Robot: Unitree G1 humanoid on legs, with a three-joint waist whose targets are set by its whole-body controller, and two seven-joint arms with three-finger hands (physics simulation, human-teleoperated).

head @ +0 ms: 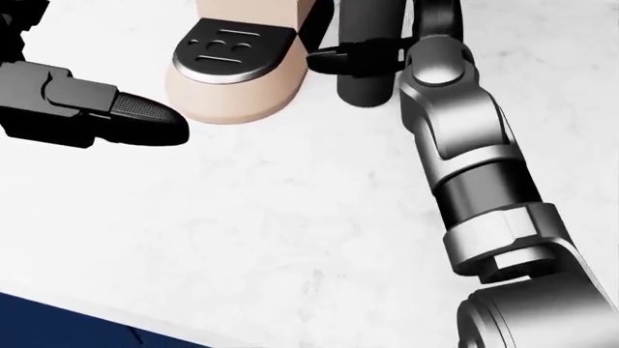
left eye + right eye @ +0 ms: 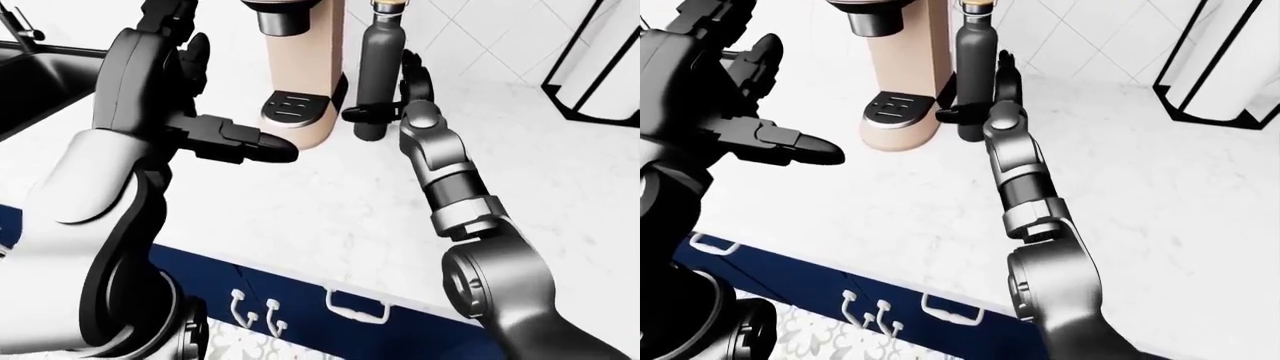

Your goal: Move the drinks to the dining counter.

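One dark bottle (image 2: 375, 71) is standing on the bench (image 2: 560, 172) beside the coffee machine (image 2: 300, 75), the right hand (image 2: 395, 94) is spreading open fingers (image 2: 365, 114) around it, the left hand (image 2: 225, 139) is hanging open, and any sideways nudge is risking tipping it.

No readable text, brand or number anywhere — bottle (image 2: 372, 71) and coffee machine (image 2: 300, 75) are unmarked.

A kitchen: marble counter (image 2: 330, 217), coffee machine (image 2: 300, 67), tiled wall (image 2: 490, 30), sink (image 2: 40, 82).
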